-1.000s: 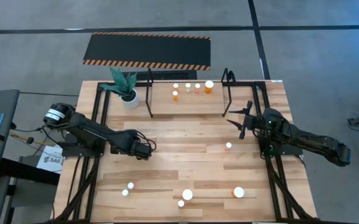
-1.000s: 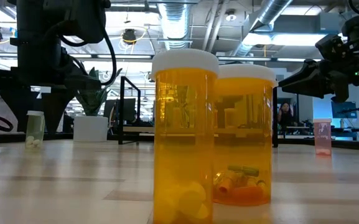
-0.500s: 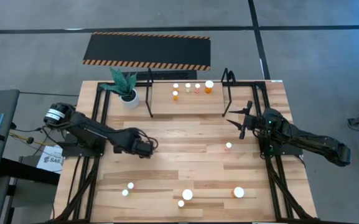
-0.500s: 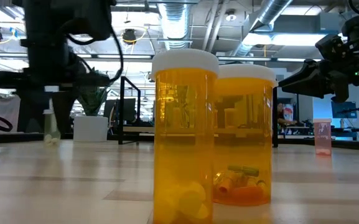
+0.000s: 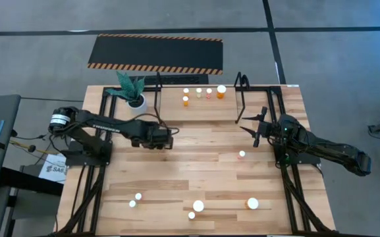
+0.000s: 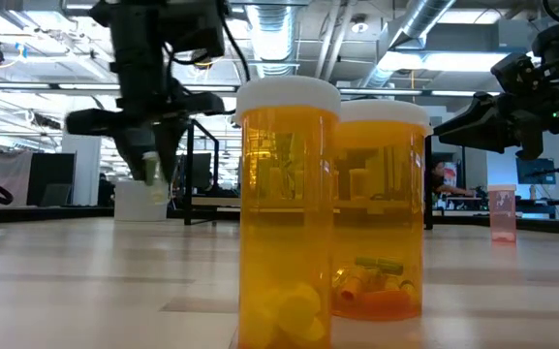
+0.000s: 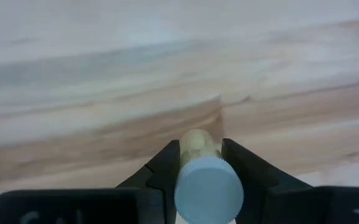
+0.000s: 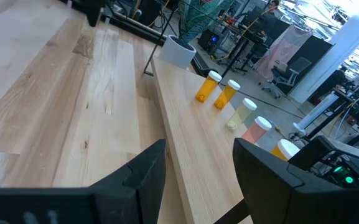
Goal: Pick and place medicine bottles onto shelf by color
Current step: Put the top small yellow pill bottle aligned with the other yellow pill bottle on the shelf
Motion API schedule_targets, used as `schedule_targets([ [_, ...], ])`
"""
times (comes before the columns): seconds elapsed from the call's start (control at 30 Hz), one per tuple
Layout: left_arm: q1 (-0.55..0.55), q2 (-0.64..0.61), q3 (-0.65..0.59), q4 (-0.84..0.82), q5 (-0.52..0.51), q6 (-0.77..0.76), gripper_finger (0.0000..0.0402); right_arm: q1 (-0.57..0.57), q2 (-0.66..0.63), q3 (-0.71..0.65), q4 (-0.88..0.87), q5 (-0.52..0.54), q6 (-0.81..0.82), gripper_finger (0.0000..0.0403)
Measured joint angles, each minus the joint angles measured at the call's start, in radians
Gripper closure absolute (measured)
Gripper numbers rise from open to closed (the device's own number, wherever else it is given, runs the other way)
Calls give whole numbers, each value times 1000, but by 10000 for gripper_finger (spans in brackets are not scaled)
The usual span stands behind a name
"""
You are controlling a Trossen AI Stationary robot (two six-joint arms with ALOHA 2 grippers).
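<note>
My left gripper [image 5: 168, 139] is over the table's middle left, shut on a small pale bottle with a white cap [image 7: 208, 186]; the bottle also shows in the low view [image 6: 151, 167]. My right gripper [image 5: 255, 128] hangs open and empty near the shelf's right end; it also shows in its own wrist view [image 8: 198, 168]. The shelf [image 5: 159, 99] is a black tube frame at the table's far edge, with several small bottles [image 5: 199, 93] standing in a row on the wood inside it. Loose bottles stand on the table, one pinkish [image 5: 242, 155] and several near the front edge [image 5: 198, 206]. My left gripper pinches the pale bottle's body just below the cap [image 7: 195, 143] between its two fingers [image 7: 164, 167]. The fingers come from above, pointing down. The bottle is lifted clear of the table, cap up, about upright.
A white plant pot [image 5: 137, 105] stands just left of the shelf's left upright. A black hazard-striped mat [image 5: 155, 54] lies on the floor beyond the table. Two large orange bottles [image 6: 289, 213] stand close to the low camera. Bare wood lies between the shelf and my left gripper.
My left gripper has risen and gone toward the table's far edge and right, toward the shelf, carrying the pale bottle. The bottle stood on the table a second ago, and now hangs clear of the wood.
</note>
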State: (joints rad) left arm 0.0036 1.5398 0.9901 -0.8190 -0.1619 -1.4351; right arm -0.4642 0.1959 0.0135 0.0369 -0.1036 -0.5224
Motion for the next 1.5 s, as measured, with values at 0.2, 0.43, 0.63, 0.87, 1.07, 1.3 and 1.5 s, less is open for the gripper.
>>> schedule_targets([
  [0.2, 50, 31, 50, 30, 8, 54, 314, 0, 0, 0, 0, 0, 0, 196],
  [0.43, 78, 144, 173, 33, 34, 159, 314, 0, 7, 0, 0, 0, 0, 196],
  [0.63, 94, 230, 300, -11, 31, 249, 314, 0, 14, 0, -1, 0, 0, 196],
  [0.87, 120, 303, 404, -25, 26, 326, 314, 0, 13, 0, 0, 0, 0, 196],
  [1.07, 131, 365, 501, -41, 24, 383, 314, 0, 21, 0, 0, 1, 0, 196],
  [1.3, 152, 412, 593, -34, 12, 474, 314, 0, 31, 0, 0, 0, 0, 196],
  [1.5, 162, 412, 603, -17, -22, 538, 314, 0, 34, 0, -1, 0, 0, 196],
])
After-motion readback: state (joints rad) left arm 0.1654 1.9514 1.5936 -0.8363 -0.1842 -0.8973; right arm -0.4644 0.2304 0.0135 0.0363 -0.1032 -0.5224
